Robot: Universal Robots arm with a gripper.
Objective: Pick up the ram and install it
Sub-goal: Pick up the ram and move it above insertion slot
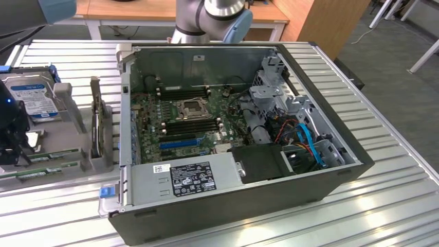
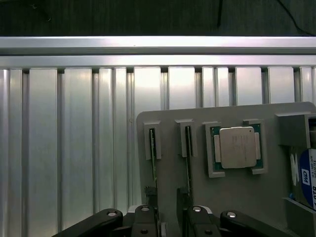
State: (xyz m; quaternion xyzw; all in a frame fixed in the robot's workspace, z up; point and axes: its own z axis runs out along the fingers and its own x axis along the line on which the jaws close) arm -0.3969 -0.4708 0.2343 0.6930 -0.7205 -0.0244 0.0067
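- gripper (image 2: 167,197) hangs over the grey tray (image 2: 237,197), jaws only partly open, nothing in them
- ram (image 2: 153,153) stands on edge in its slot, second stick (image 2: 187,148) just beside it, probably upright so it can be pinched by the flat sides
- same tray also holds a CPU (image 2: 237,146) flat in its pocket, plus a hard drive (image 2: 303,177)
- PC case (image 1: 274,206) lies open, motherboard (image 1: 147,128) reachable
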